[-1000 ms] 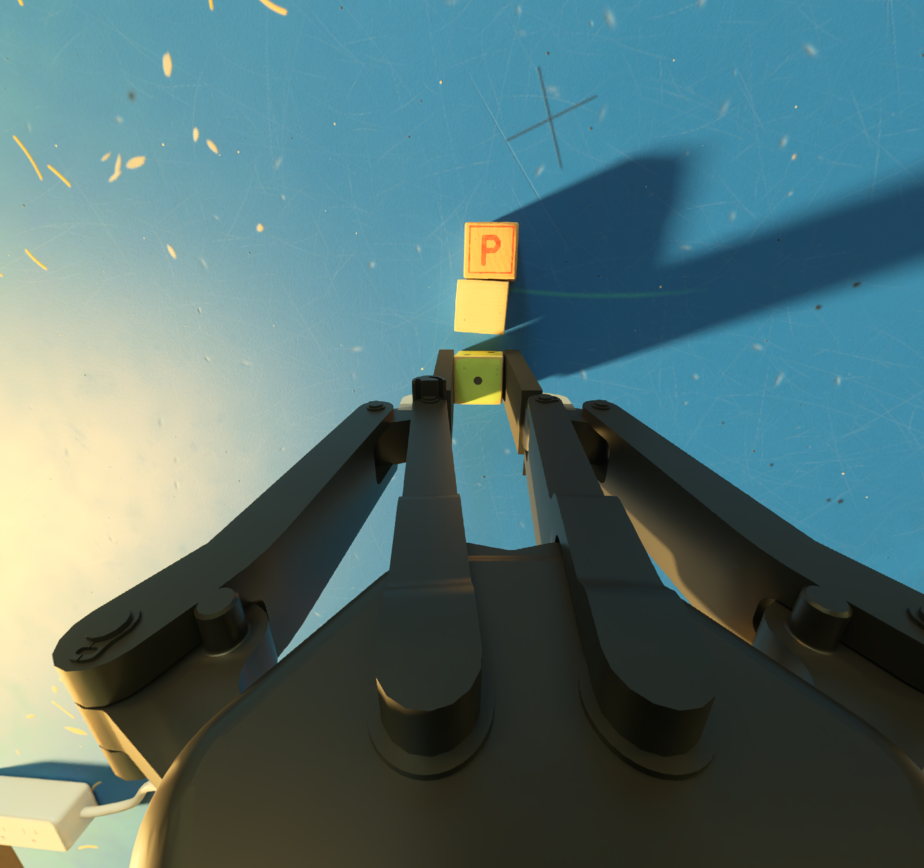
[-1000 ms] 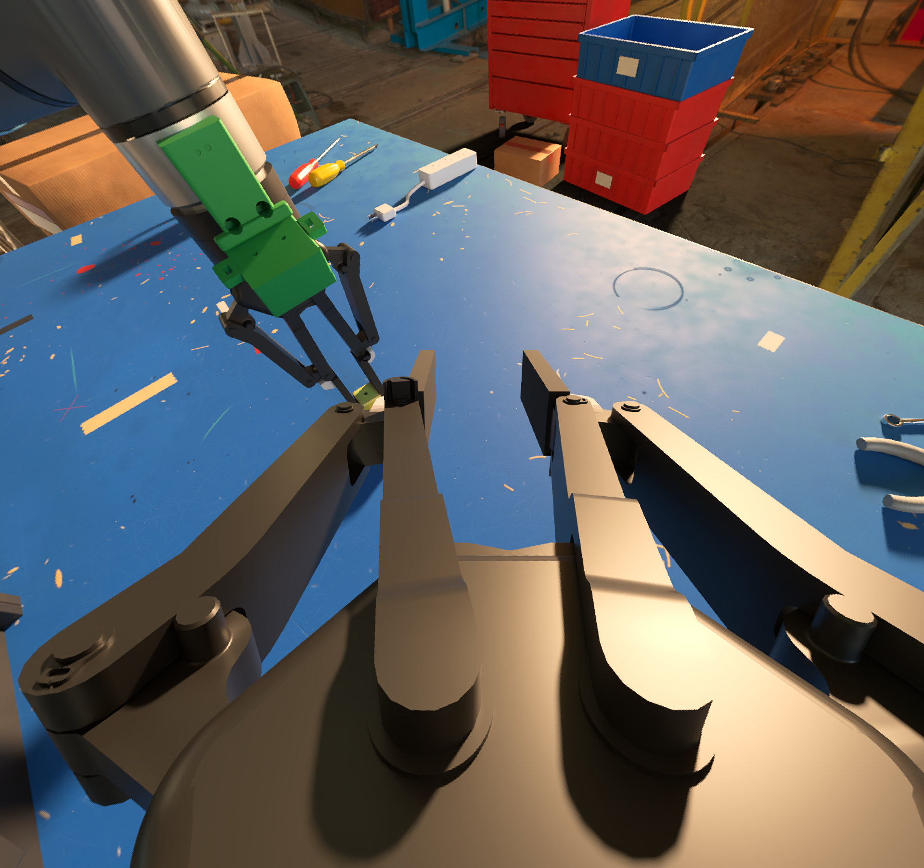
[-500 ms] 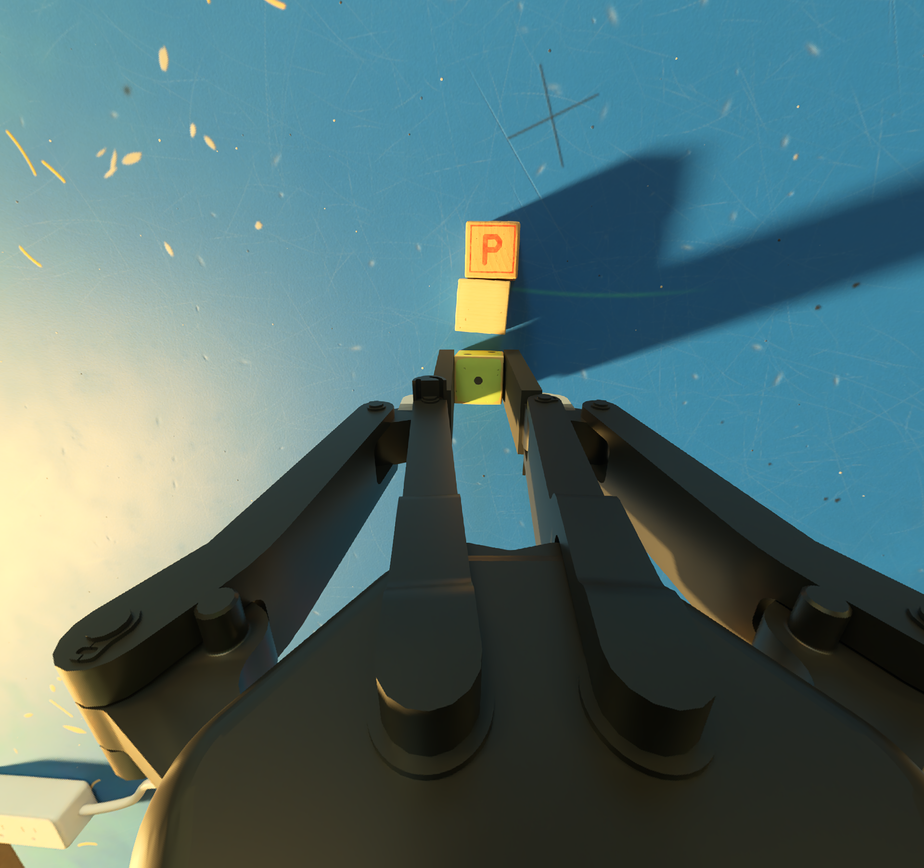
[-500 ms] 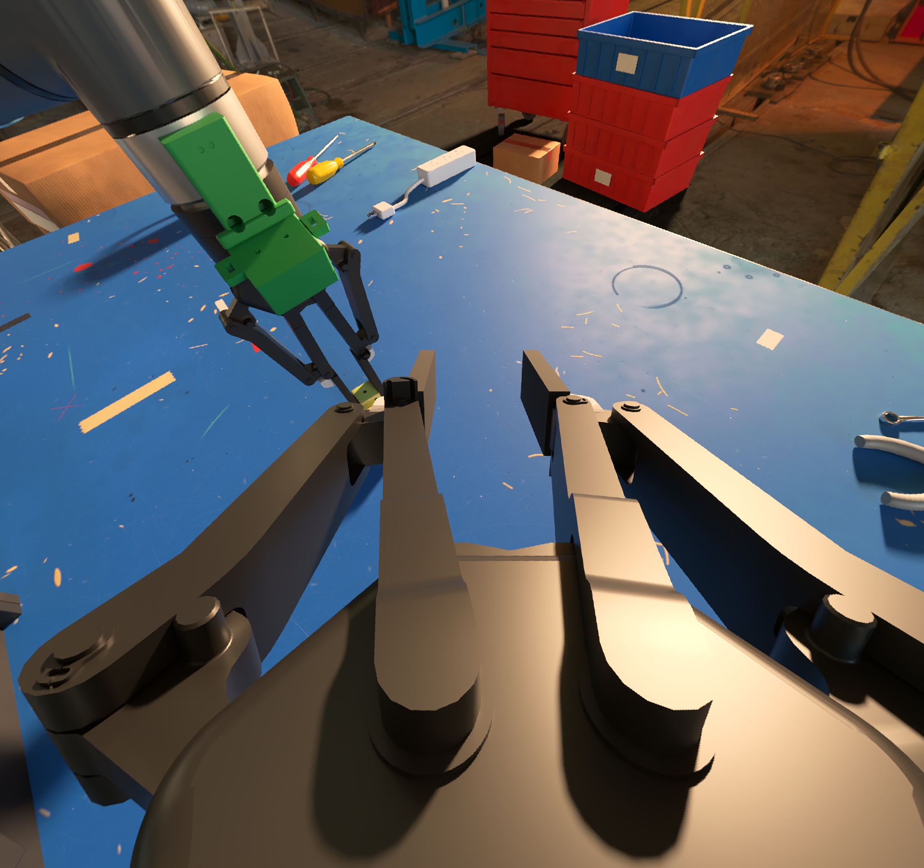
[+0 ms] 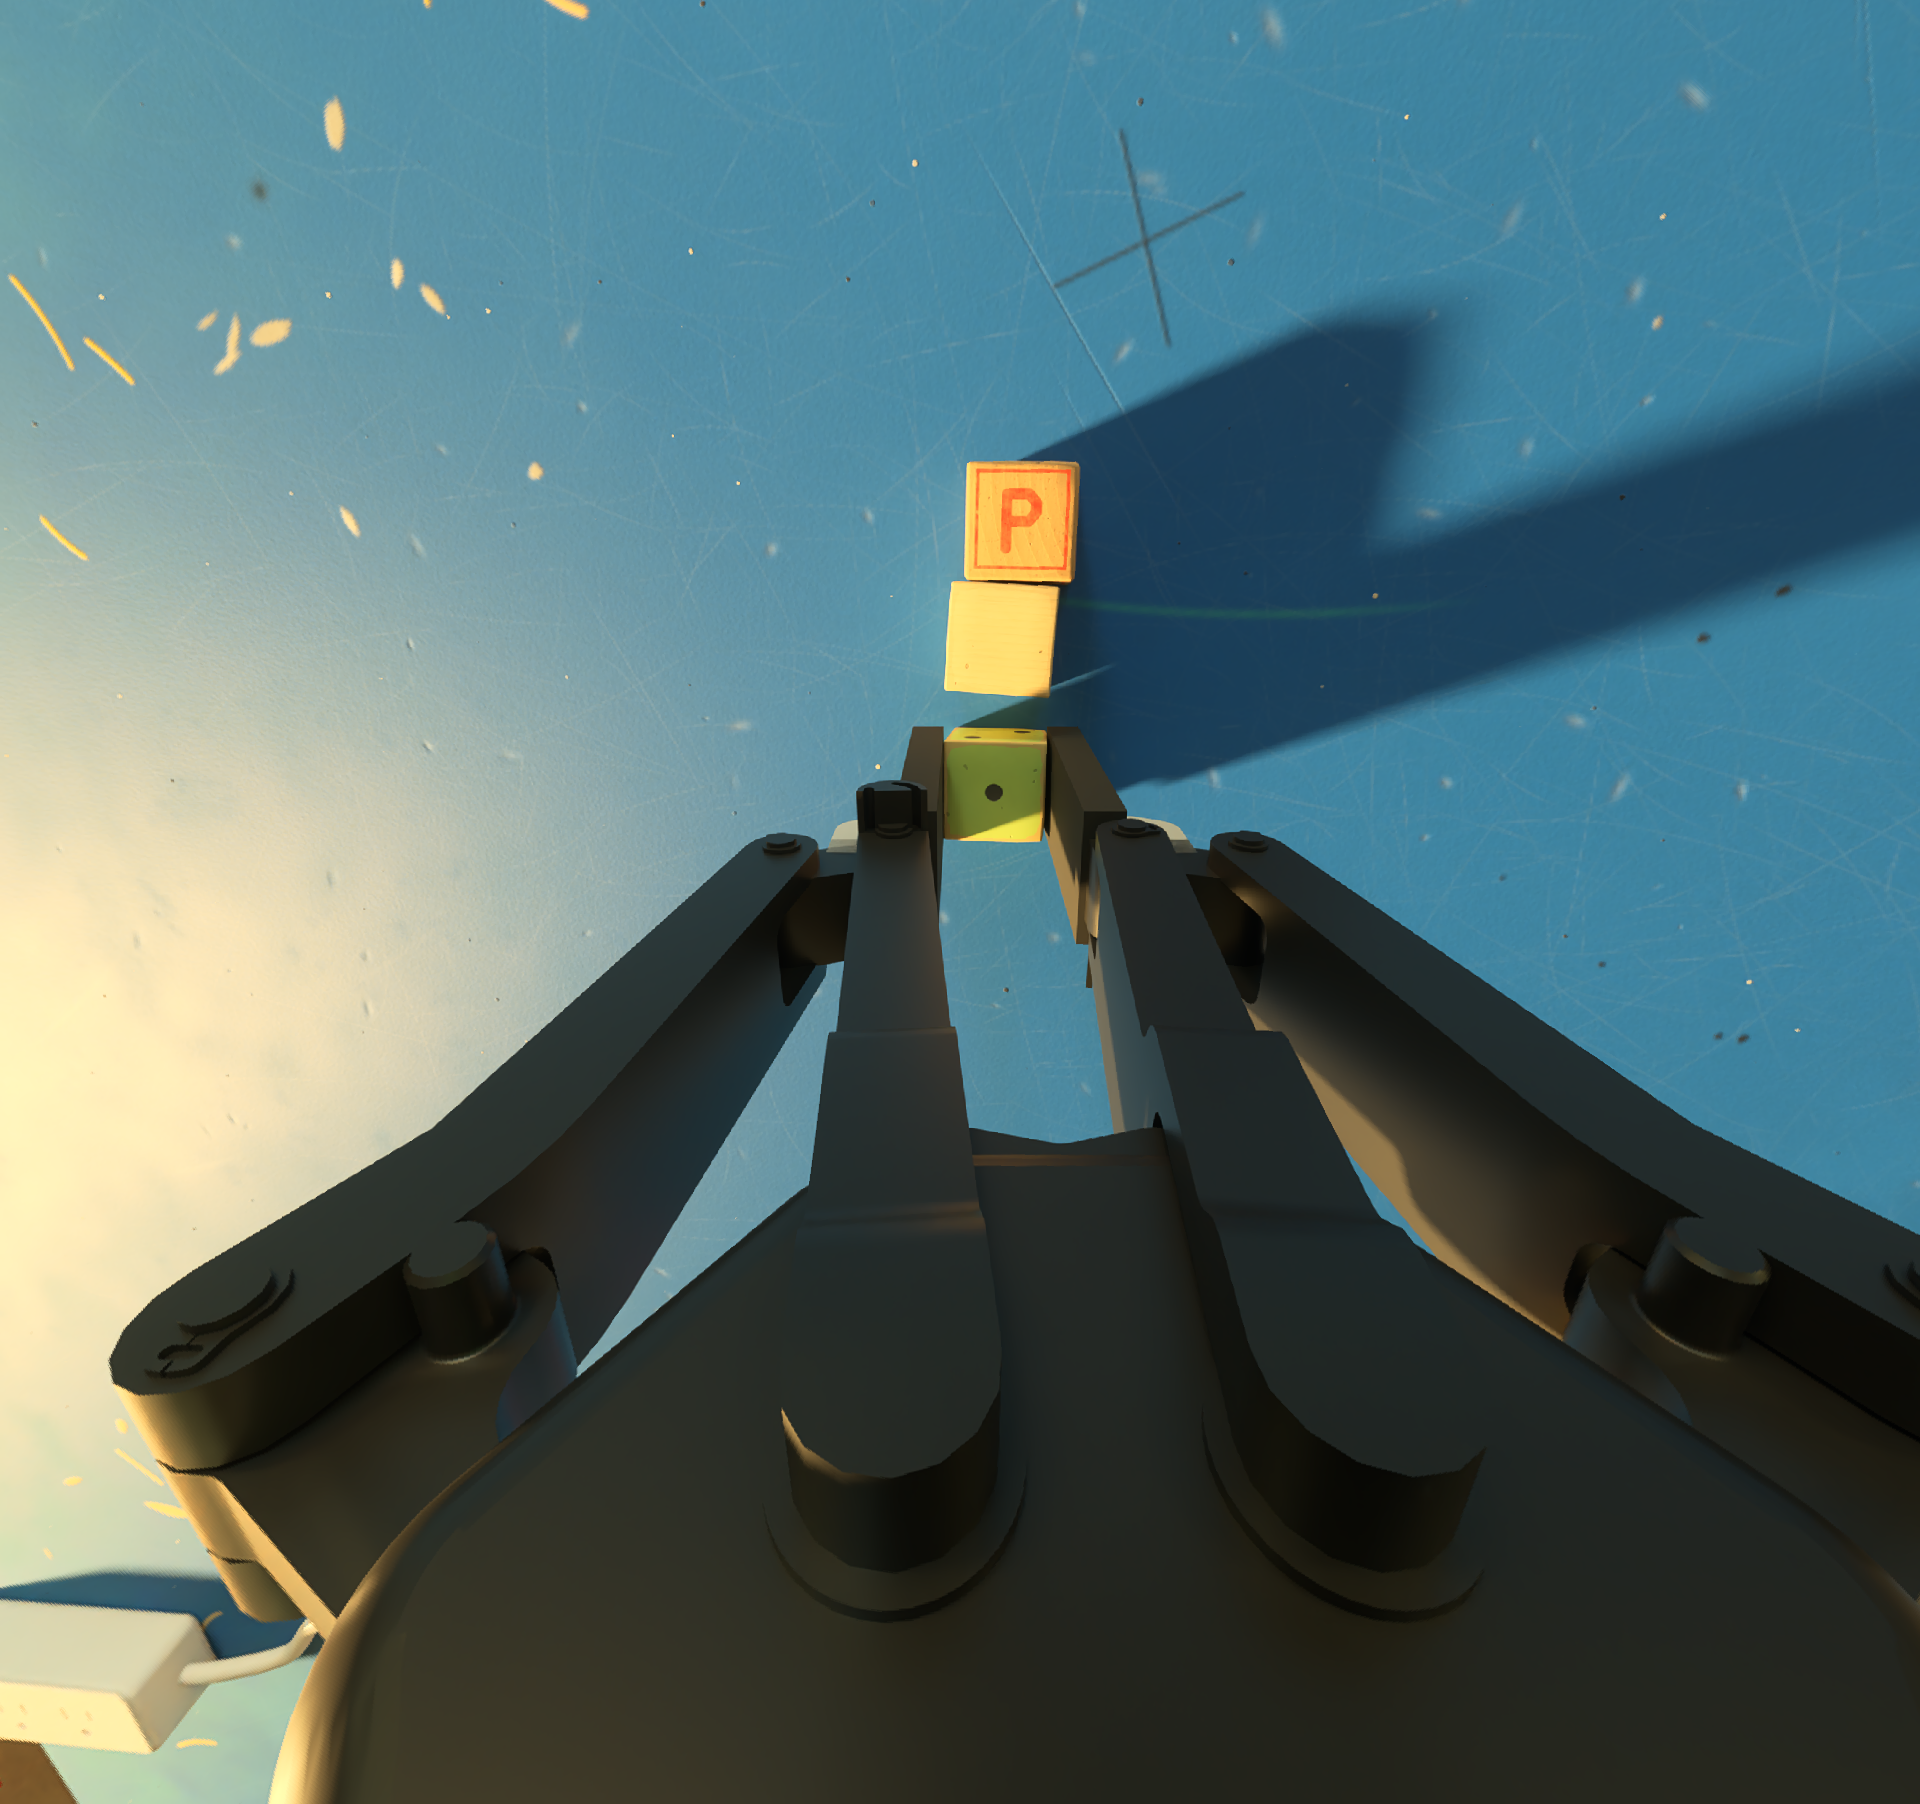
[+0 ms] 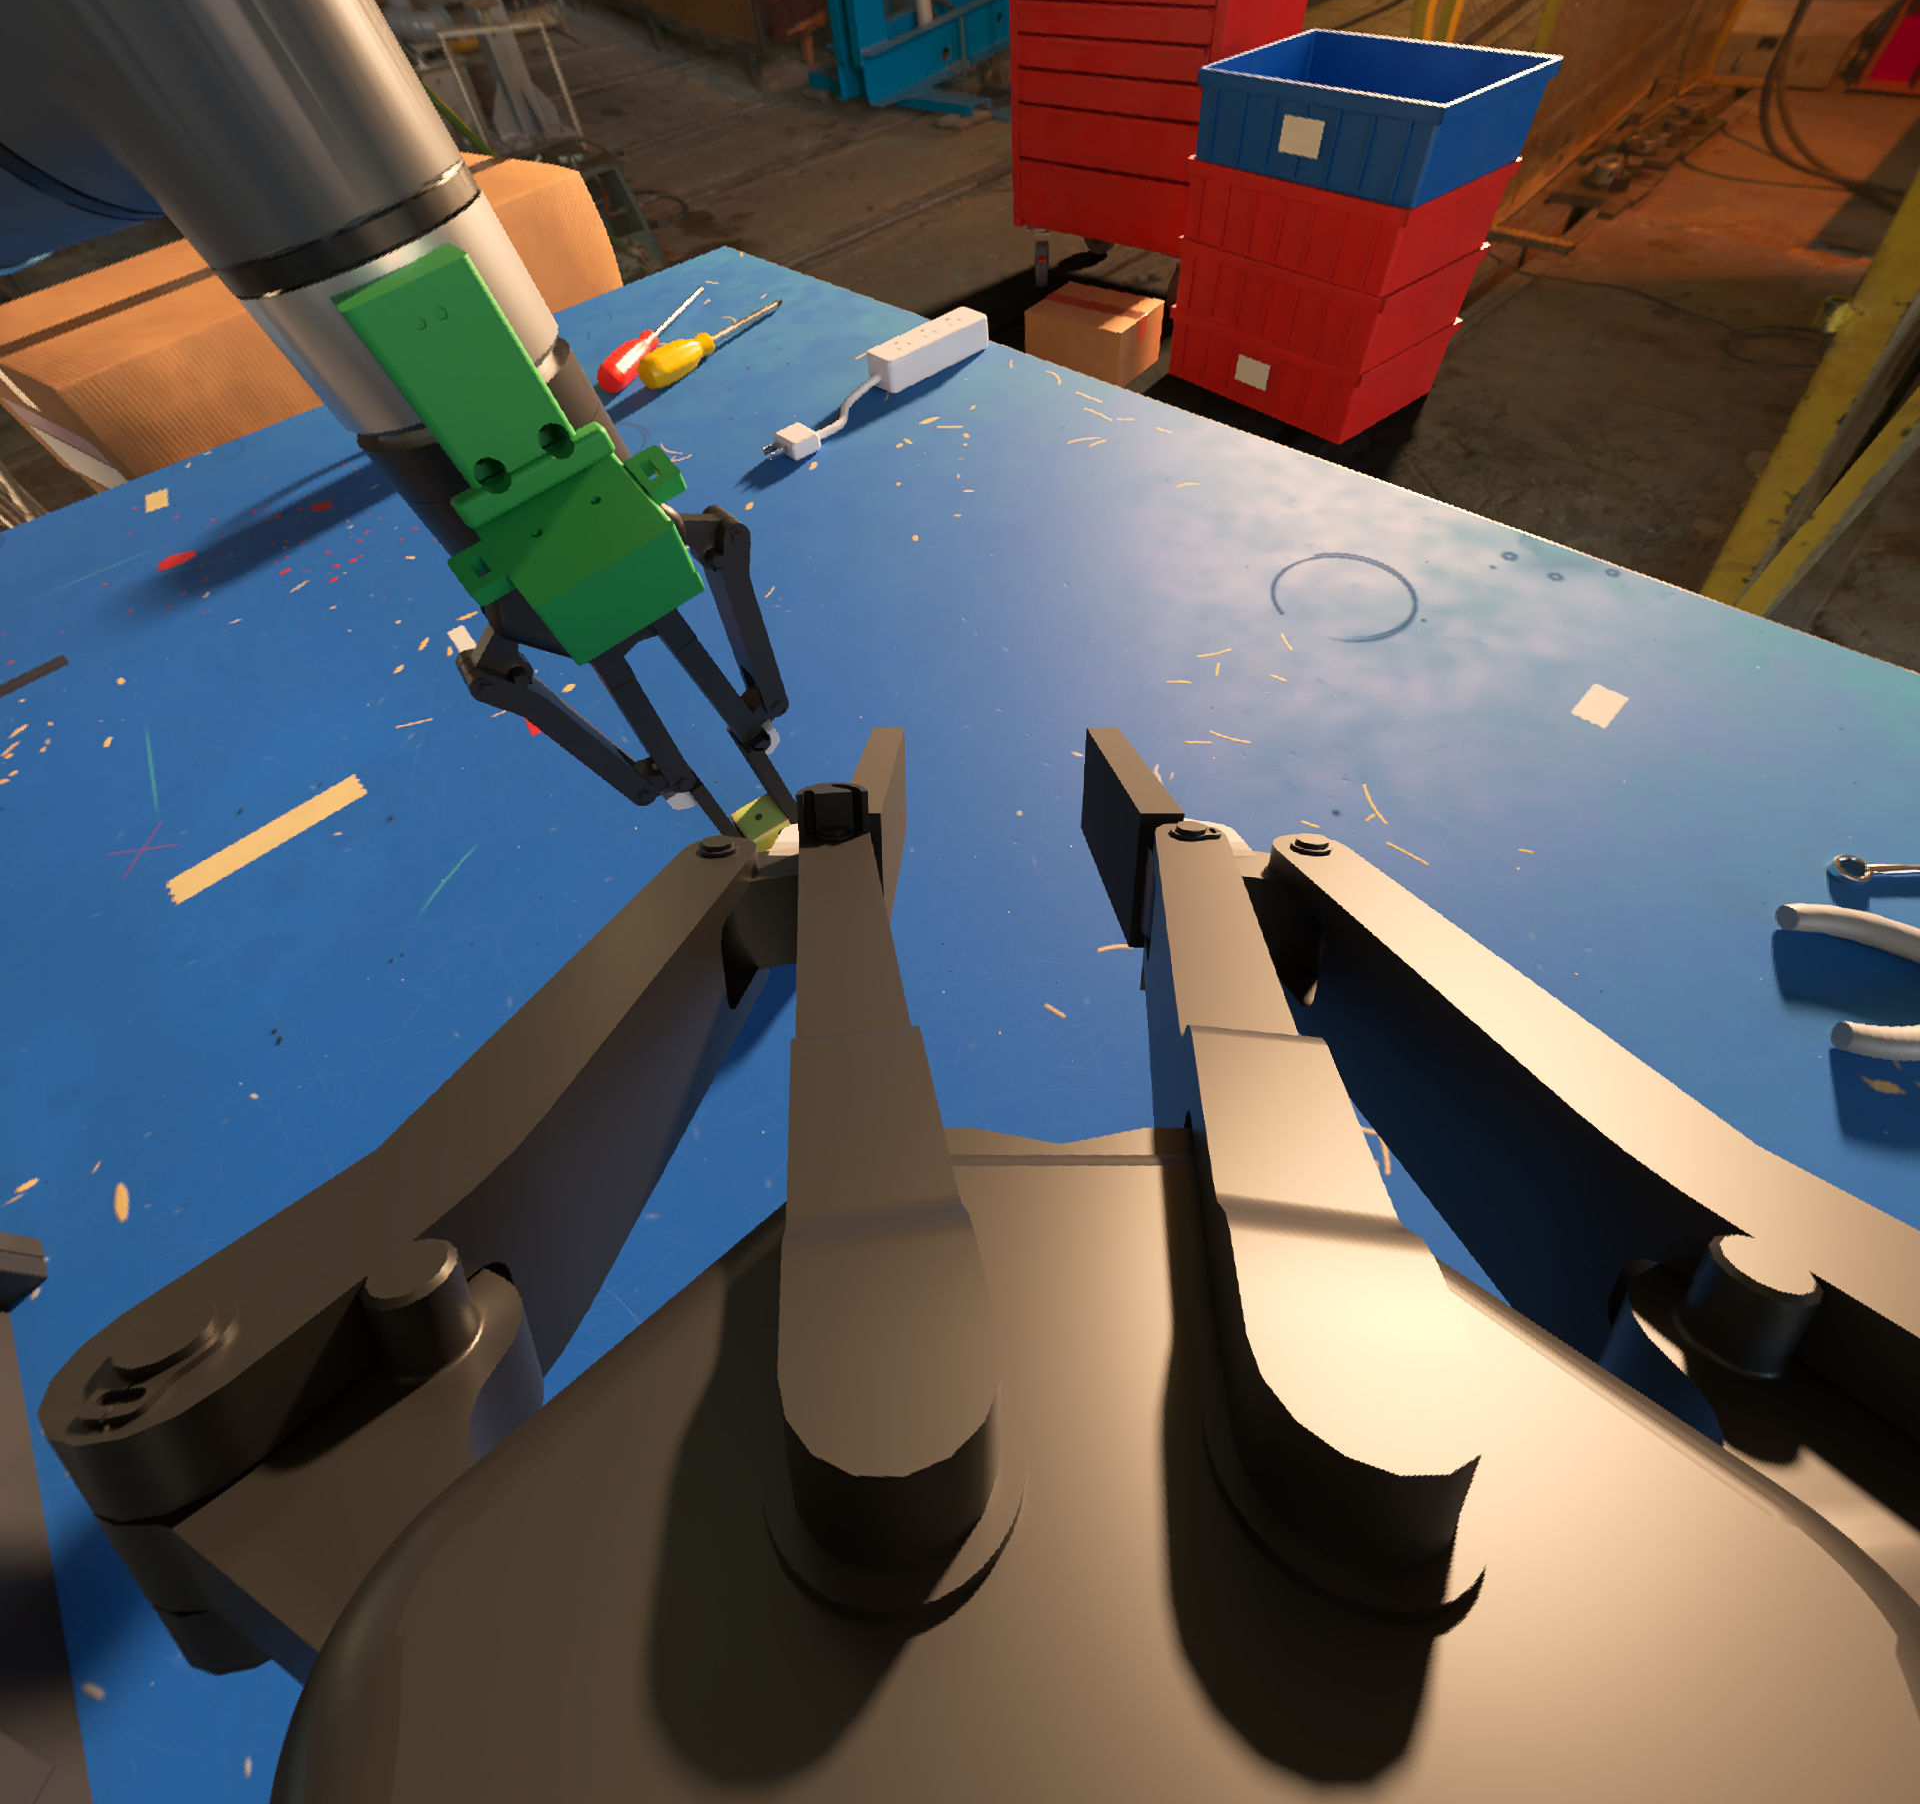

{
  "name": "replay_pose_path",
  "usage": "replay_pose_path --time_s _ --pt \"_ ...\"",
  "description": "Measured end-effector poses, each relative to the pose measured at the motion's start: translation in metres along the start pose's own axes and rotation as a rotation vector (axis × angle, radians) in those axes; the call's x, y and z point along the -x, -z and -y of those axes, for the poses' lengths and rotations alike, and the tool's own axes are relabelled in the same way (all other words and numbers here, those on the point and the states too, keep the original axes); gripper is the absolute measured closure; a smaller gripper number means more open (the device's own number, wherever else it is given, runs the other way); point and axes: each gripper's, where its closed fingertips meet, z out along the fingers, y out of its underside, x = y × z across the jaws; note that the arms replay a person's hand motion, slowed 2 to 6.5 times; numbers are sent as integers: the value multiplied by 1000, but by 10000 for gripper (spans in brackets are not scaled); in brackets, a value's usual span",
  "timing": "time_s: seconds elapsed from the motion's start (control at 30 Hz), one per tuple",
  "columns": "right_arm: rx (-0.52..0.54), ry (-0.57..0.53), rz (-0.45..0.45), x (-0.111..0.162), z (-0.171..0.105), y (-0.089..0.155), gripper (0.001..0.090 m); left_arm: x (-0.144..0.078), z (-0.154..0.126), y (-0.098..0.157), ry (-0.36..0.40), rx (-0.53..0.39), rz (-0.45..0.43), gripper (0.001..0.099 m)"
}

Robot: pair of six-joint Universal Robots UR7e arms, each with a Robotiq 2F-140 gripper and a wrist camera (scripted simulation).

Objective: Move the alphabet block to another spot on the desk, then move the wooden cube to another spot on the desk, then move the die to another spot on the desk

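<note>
In the left wrist view my left gripper (image 5: pixel 994 767) is shut on the yellow-green die (image 5: pixel 994 786), low over the blue desk (image 5: pixel 623 507). Just beyond the die, the plain wooden cube (image 5: pixel 1001 638) and the orange alphabet block (image 5: pixel 1020 521) stand in a row, touching each other. In the right wrist view my right gripper (image 6: pixel 992 788) is open and empty above the desk (image 6: pixel 1143 559). To its left, the left gripper (image 6: pixel 727 809) holds the die (image 6: pixel 758 817). My right gripper's left finger hides the cube and the alphabet block there.
A white power strip (image 6: pixel 925 348) and two screwdrivers (image 6: pixel 665 362) lie at the desk's far edge. Tool handles (image 6: pixel 1860 933) lie at the right. Red and blue crates (image 6: pixel 1320 300) stand beyond the desk. The power strip also shows in the left wrist view (image 5: pixel 83 1681).
Almost nothing. The left arm has shifted very slightly in the right wrist view, with the die still held. The right gripper has not moved.
</note>
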Motion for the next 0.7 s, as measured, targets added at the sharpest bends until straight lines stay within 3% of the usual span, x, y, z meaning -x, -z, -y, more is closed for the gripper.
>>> replay_pose_path --time_s 0.7 --pt "1 -3 1 -1 -1 0 444 0 1 0 -11 15 -1 737"
